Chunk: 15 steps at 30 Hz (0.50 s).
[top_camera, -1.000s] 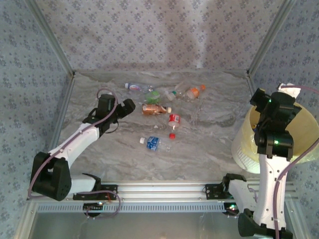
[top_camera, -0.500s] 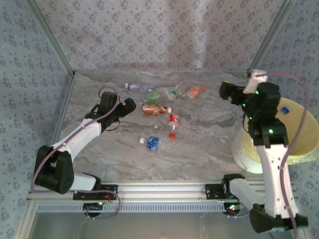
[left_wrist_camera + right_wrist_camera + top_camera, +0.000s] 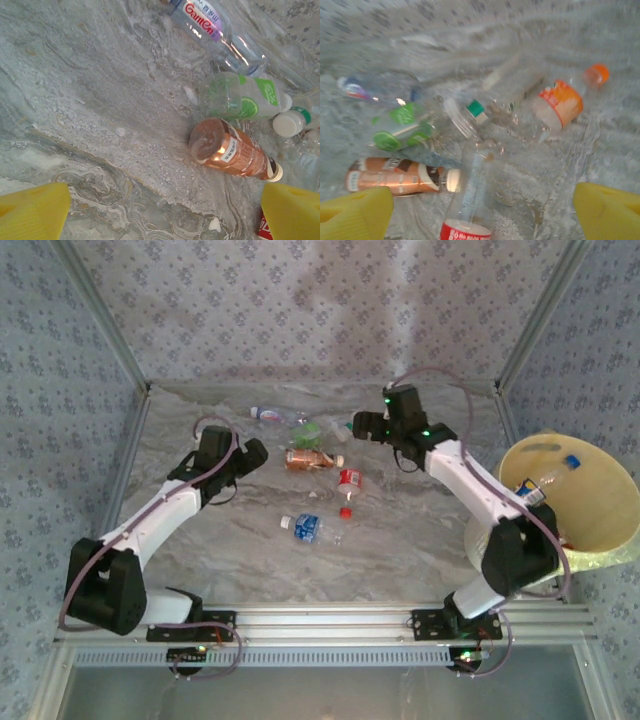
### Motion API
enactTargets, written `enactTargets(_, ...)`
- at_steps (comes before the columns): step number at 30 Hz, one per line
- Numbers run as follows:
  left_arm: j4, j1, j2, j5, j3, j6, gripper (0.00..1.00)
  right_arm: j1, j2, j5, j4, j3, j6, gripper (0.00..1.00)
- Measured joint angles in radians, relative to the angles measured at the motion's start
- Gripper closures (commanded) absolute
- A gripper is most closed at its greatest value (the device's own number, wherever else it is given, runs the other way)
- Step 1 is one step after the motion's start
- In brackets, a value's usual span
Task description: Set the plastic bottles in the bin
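Our left gripper [image 3: 258,451] and right gripper [image 3: 360,426] hang spread wide and empty over plastic bottles [image 3: 308,460] strewn on the grey marbled table [image 3: 420,530], floral-papered walls [image 3: 300,310] around, the bin [image 3: 600,505] at its right edge.

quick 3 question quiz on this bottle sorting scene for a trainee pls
1. True or false: the bin already holds at least one bottle.
2. Where is the right end effector? A) over the bin B) above the bottle pile at the far side of the table C) folded back by its base
3. Fill in: the left end effector is ___ (open or shut).

Key: 1 true, a blue-capped bottle lies inside; 2 B; 3 open, nothing between its fingers.
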State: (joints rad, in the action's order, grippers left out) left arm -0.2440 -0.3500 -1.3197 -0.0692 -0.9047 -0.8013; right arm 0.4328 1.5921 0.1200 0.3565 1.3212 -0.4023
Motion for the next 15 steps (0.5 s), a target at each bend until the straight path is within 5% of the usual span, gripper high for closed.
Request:
enactTargets(7, -0.002, 0.000, 0.047, -0.007, 0.018, 0.012, 0.02, 0.054, 0.306, 0.073, 0.029, 0.157, -0.142, 0.09)
enactTargets(15, -0.023, 0.000, 0.096, -0.036, 0.053, 0.032, 0.02, 0.071, 0.459, 0.103, 0.060, 0.244, -0.220, 0.14)
